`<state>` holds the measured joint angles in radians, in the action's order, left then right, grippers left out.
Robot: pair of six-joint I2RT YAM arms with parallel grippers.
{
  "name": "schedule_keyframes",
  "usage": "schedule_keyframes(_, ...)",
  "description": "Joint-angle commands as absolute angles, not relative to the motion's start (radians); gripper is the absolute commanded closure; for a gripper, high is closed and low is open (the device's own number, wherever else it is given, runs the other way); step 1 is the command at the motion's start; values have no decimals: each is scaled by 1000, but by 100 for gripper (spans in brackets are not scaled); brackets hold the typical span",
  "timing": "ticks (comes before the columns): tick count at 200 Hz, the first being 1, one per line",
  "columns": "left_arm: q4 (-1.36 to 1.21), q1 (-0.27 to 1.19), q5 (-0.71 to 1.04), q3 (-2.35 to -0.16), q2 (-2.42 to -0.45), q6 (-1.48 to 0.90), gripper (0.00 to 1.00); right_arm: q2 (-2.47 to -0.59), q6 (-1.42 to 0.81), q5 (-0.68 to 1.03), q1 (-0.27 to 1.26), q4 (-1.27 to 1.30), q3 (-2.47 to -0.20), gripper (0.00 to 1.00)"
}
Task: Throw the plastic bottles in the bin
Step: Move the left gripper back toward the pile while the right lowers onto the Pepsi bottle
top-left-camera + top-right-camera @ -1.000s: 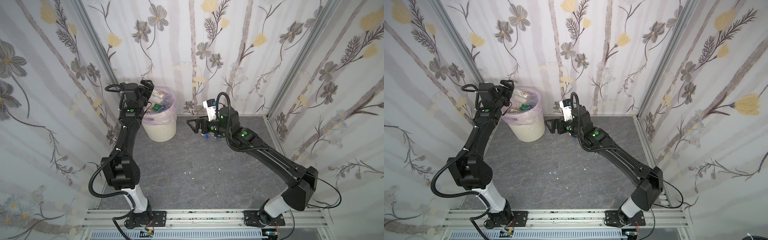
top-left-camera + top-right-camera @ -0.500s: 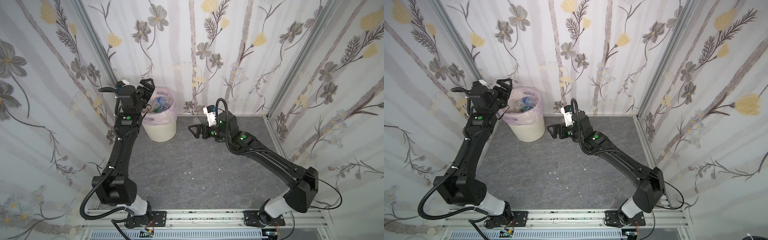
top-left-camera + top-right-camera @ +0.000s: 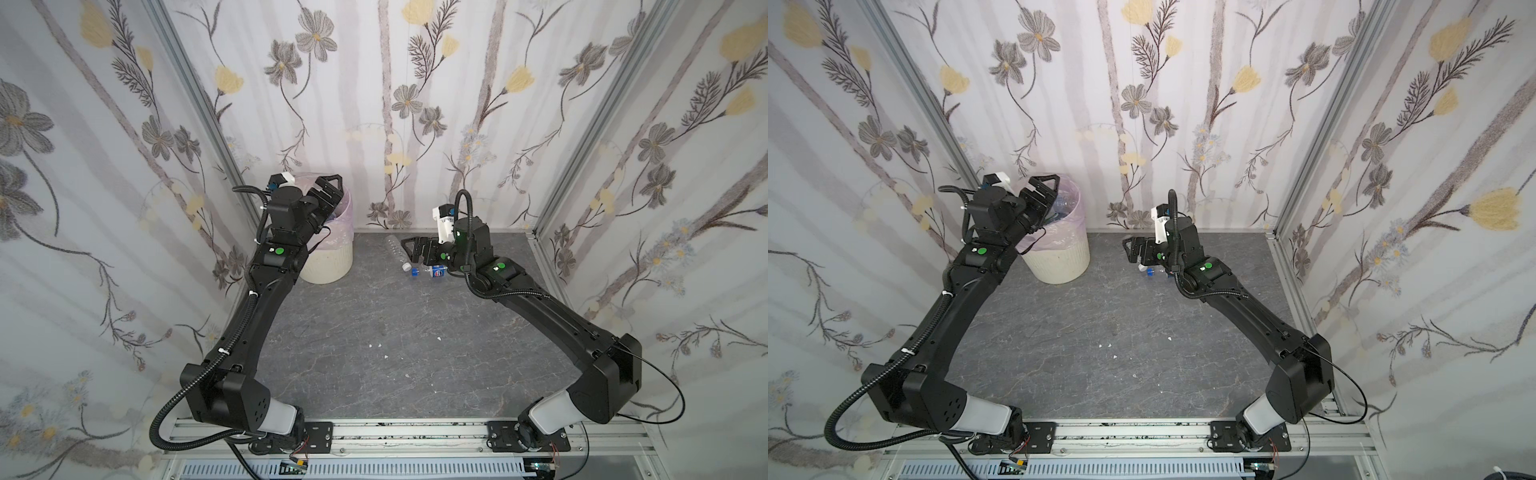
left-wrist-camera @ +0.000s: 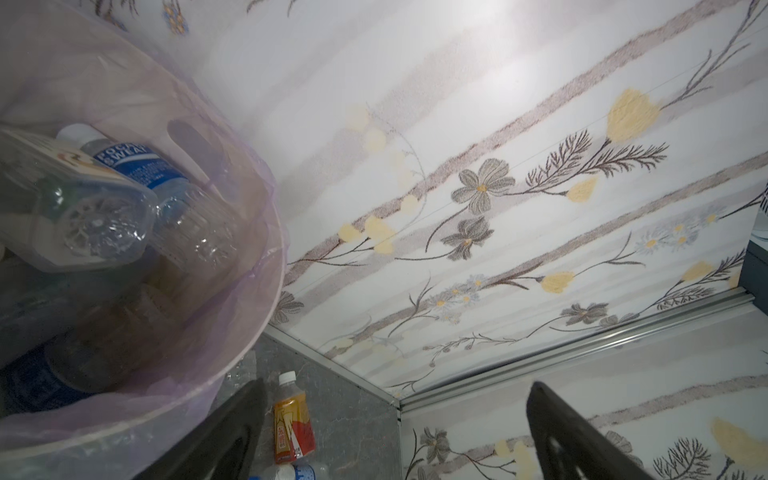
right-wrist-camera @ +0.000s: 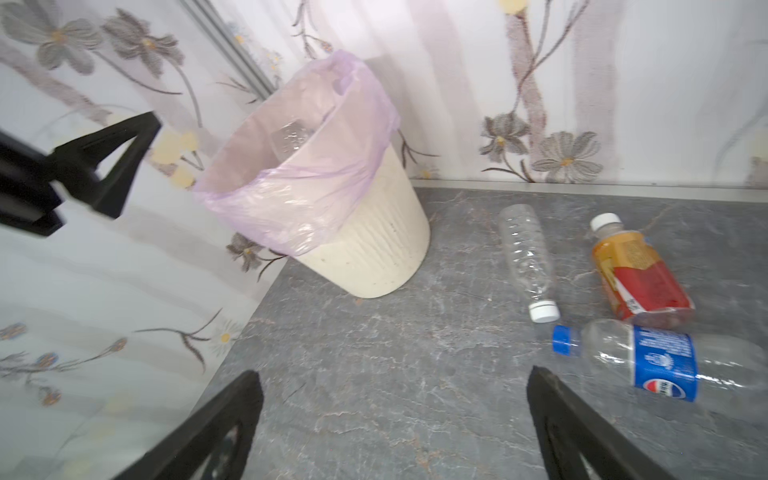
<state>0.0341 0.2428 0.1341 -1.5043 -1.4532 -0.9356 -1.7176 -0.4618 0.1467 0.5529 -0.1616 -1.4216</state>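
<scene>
Left gripper (image 4: 397, 386): jaws wide, nothing in them. It hangs over the rim of the bin (image 5: 374, 249), tilted toward the mouth. That's a drop pose, so I read it as done there and free for the next pick.

Right gripper (image 5: 394, 374): also wide and empty, low over the floor (image 5: 374, 395). Three bottles lie off to one side of it, none between the jaws. Wide jaws suit a grab across a bottle's body, but it has to shift over first.

On the floor near the back wall, between the bin and the right arm, so right-arm work:
- clear bottle (image 5: 524, 257), white cap, no label, on its side, nearest the bin
- orange bottle (image 5: 640, 274), white cap, yellow/red label, print not legible
- Pepsi bottle (image 5: 660, 361), blue cap, blue label with the Pepsi globe, small print unreadable. It lies crosswise, its body just beside the orange one's base and its cap near the clear one's cap.

The bin sits in the back left corner by the wall, pink bag folded over the rim, within left-arm reach. Inside, near the top:
- Pocari bottle (image 4: 141, 166), blue label reads "POCARI SWEAT"
- another clear bottle (image 4: 79, 216) lying across it, with a cream label I can't read
- more below, including a dark blue label, too dim to read

My read: mostly done, three left.

Risk: the clustered bottles roll if nudged.
</scene>
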Motion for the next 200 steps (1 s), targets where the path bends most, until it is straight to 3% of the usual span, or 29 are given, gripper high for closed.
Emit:
schedule_keyframes(1,12,304,119,-1473,-1448,-902,0,-1769,-457,138,494,-202,-1434,0)
schedule_keyframes(92,-3,534,152,-1340,-1593,-892,0,-2162,-392,155,307,-357,-1692,0)
schedule_keyframes(200,-32,557,193,-1252,-1683,-910,0,-2405,-376,261,251,-423,-1896,0)
